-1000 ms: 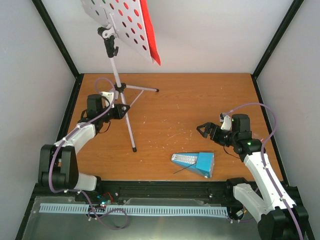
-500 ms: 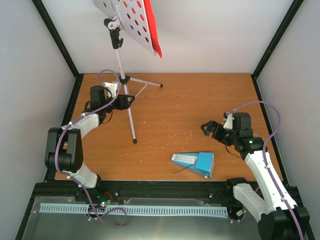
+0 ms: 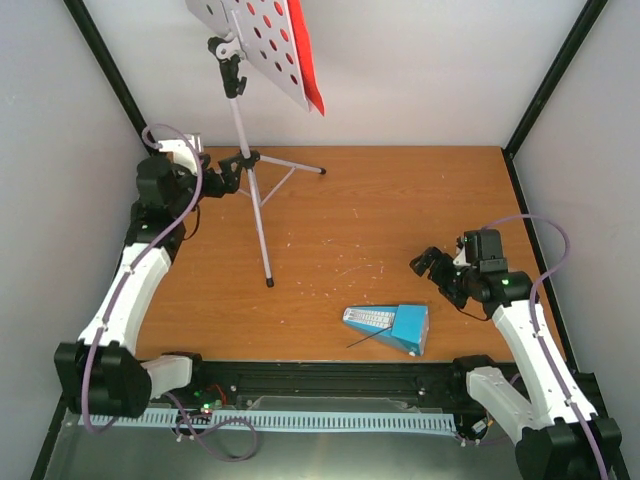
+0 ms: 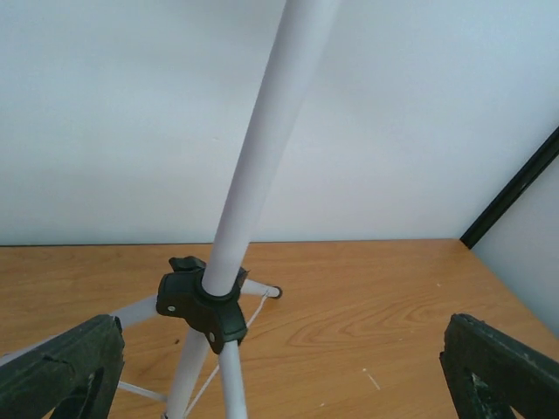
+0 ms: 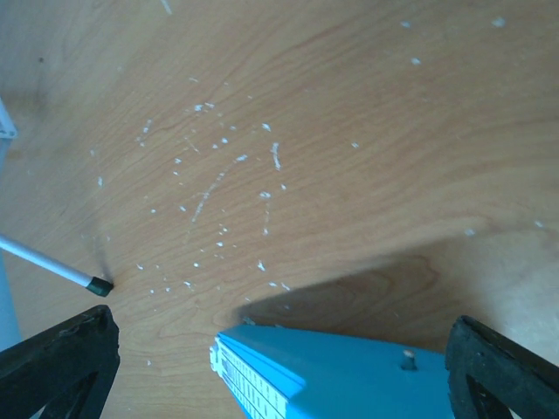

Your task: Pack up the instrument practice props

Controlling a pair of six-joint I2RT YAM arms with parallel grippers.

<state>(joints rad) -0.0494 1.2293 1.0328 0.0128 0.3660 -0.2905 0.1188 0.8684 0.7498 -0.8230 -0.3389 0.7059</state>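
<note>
The music stand (image 3: 246,130) is upright at the back left of the table, its white hole-punched desk (image 3: 255,40) high up with a red sheet (image 3: 306,60) on it. My left gripper (image 3: 222,180) is open just left of the black tripod hub (image 3: 245,160). In the left wrist view, pole (image 4: 253,166) and hub (image 4: 201,305) stand ahead of the spread fingertips (image 4: 61,367), untouched. The blue metronome (image 3: 395,327) lies on its side near the front edge. My right gripper (image 3: 432,268) hangs open above it; the right wrist view shows the metronome (image 5: 349,384) below the wide jaws.
White walls and black corner posts (image 3: 110,80) close in the wooden table (image 3: 400,200). The stand's front leg ends at a black tip (image 3: 269,283), also in the right wrist view (image 5: 99,285). A black rail (image 3: 330,375) runs along the near edge.
My left gripper opened, let go of the stand and drew back to the left; the stand stayed upright. My right gripper shifted slightly right and nearer.
</note>
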